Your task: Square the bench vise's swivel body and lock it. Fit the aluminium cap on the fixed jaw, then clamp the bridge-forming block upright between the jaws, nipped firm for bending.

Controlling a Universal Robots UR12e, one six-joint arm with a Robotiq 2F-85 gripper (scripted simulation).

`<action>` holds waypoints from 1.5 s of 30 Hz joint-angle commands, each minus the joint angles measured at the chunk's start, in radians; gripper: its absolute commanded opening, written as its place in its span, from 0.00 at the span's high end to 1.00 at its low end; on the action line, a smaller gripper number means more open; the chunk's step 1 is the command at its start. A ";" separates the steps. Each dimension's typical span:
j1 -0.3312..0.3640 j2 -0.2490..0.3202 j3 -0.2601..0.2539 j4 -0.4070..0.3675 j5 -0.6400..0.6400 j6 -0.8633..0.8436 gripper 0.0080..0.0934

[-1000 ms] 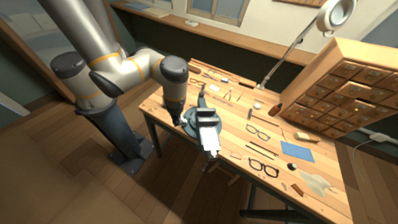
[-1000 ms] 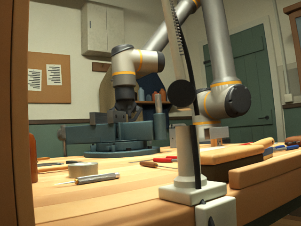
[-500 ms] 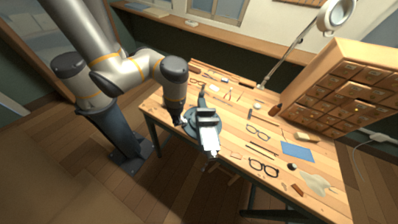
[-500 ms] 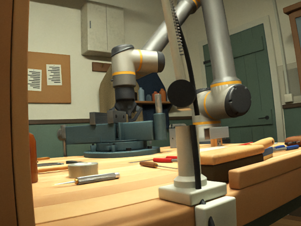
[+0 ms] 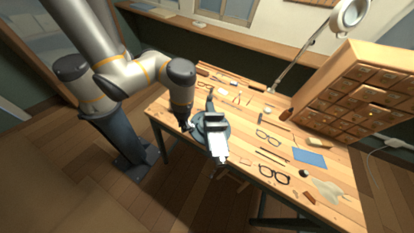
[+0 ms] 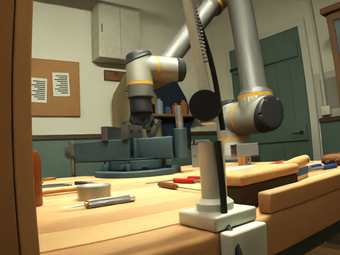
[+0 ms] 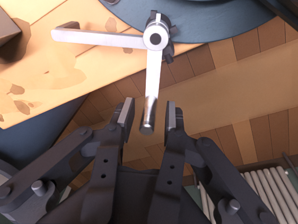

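The swivel lock lever [image 7: 151, 87], a bright steel handle on a round hub [image 7: 156, 38], sticks out from the vise's round base past the bench edge, and its rounded tip lies between my fingers. The blue-grey bench vise [image 5: 211, 128] [image 6: 129, 149] sits at the near left corner of the bench on its round base plate [image 6: 137, 171]. The aluminium cap [image 6: 247, 149] and a small block [image 6: 244, 160] rest on the bench top further along. My gripper [image 7: 148, 116] [image 5: 186, 125] hangs at the vise's left side, and it is open around the lever tip.
Behind the vise a drawer cabinet [image 5: 356, 92] and a lamp arm [image 5: 299, 53] stand at the back of the bench. Glasses frames [image 5: 268, 137], pliers, a blue cloth [image 5: 309, 157] and hand tools lie across the top. The bench edge drops to the floor under my gripper.
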 commanded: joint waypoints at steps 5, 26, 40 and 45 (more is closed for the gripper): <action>0.000 0.000 -0.001 0.000 0.000 0.000 0.53; 0.000 -0.066 -0.032 0.095 0.000 0.000 0.53; 0.000 -0.152 -0.089 0.241 0.000 0.000 0.53; 0.000 -0.152 -0.089 0.242 0.000 0.000 0.53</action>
